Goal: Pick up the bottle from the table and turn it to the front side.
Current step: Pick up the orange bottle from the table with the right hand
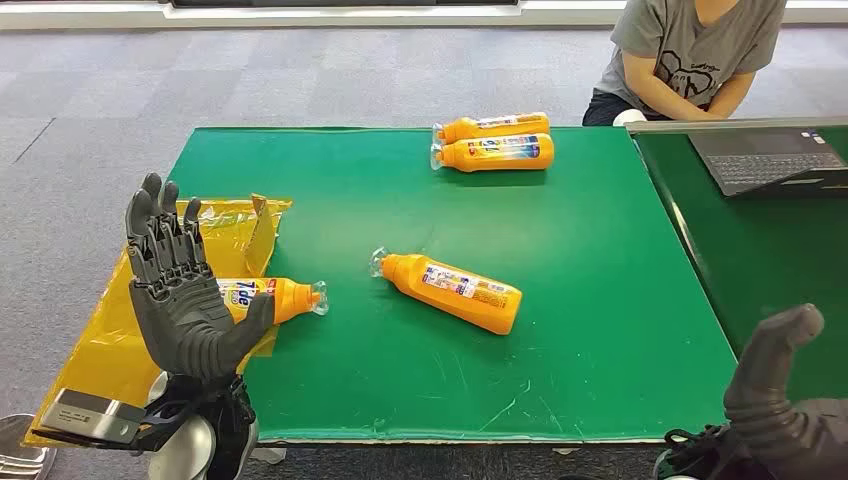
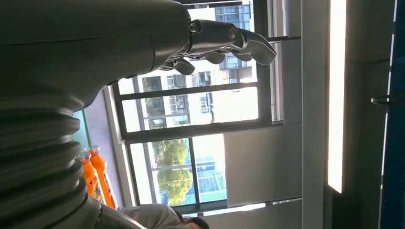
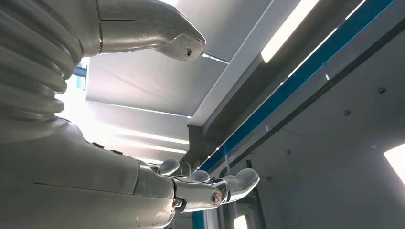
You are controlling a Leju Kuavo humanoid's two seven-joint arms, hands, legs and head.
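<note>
An orange bottle (image 1: 455, 291) lies on its side in the middle of the green table (image 1: 600, 300), its clear cap toward the left. Another orange bottle (image 1: 272, 297) lies at the table's left edge, partly behind my left hand (image 1: 185, 290). That hand is raised upright with fingers spread and holds nothing. My right hand (image 1: 775, 400) sits low at the front right corner, fingers apart and empty. In the left wrist view the left hand (image 2: 210, 43) is open against windows; the right wrist view has the right hand (image 3: 191, 186) open under the ceiling.
Two more orange bottles (image 1: 495, 142) lie side by side at the table's far edge, also seen as orange bottles (image 2: 95, 176) in the left wrist view. A yellow bag (image 1: 120, 330) hangs off the left side. A person (image 1: 690, 55) sits at the back right by a laptop (image 1: 765, 158).
</note>
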